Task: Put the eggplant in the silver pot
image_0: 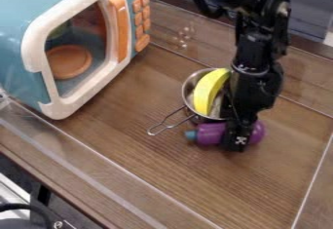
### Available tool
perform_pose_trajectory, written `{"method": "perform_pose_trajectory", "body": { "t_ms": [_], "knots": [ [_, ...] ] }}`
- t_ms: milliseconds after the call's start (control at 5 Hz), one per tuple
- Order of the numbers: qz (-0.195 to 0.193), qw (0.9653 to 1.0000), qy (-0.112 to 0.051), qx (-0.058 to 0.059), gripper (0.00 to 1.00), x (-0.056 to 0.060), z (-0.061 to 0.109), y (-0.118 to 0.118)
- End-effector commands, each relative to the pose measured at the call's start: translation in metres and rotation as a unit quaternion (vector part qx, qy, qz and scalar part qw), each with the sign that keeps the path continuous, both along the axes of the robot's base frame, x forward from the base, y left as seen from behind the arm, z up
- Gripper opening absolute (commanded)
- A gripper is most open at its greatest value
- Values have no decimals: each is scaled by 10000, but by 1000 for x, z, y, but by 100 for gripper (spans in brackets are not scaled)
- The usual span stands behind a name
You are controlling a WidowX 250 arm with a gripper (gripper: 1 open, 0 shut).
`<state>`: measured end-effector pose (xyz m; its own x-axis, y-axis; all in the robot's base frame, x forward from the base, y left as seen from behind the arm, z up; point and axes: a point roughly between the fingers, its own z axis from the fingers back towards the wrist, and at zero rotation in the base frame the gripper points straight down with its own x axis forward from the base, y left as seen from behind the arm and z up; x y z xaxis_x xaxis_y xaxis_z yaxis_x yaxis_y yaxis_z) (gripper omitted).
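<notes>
Eggplant (208,134) lies on the wooden table (104,165), touching the near side of the silver pot (215,96); only its purple ends and green cap show past the black gripper (240,138), which hangs over it with fingers spread wide, holding nothing. One yellow banana toy (208,90) stands tilted inside the pot, filling much of it. The pot's wire handle (166,128) points near-left. One toy microwave (68,43) sits well apart at far left, its left end cut off.
</notes>
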<state>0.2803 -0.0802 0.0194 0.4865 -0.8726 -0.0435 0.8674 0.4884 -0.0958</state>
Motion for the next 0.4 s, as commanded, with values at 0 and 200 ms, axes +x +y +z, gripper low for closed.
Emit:
{"method": "perform_pose_trajectory", "body": {
  "t_ms": [0, 200],
  "knots": [
    [142, 9997, -195, -3, 100, -8, 6, -14],
    [453, 9985, -305, -13, 100, -7, 11, -13]
  ]
}}
